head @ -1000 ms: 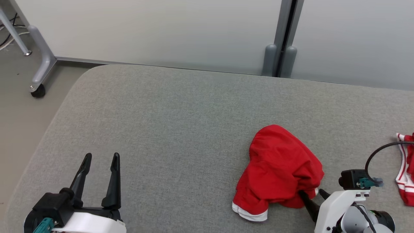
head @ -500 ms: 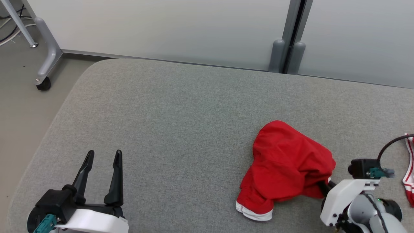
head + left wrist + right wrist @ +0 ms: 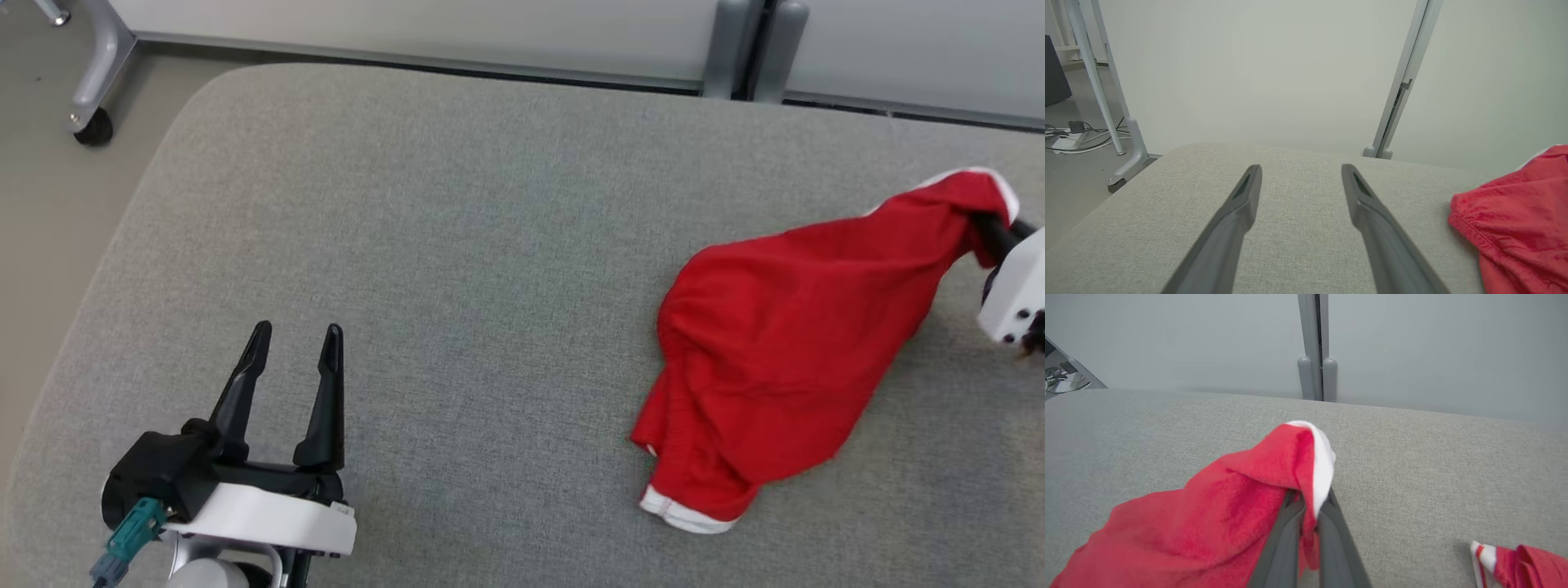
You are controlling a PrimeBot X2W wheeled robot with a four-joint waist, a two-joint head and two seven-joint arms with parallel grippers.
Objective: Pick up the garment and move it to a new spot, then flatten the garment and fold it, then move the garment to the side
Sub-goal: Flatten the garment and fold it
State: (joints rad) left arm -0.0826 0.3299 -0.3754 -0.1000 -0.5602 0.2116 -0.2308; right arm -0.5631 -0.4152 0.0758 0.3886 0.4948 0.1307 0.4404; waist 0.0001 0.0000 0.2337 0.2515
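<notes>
Right claw (image 3: 1309, 509) clamped on white-trimmed hem of red garment (image 3: 784, 343), raised off surface (image 3: 457, 245), right side. Left claw (image 3: 290, 359) wide open, near left. Pickup started; flattening, folding, side-move not done yet.

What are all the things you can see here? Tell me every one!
red garment: one, red with white trim, right side of the table, one end lifted
striped cloth: one, red and white, on the table, right of the right pincer
table: one, grey fabric top, in front of the robot
wheeled leg: one, grey, on the floor at far left
cables: a few, white and dark, on the floor
wall post: one, grey, behind the table
left pincer: one, black, open, over bare table
right pincer: one, dark, shut on the red garment
</notes>
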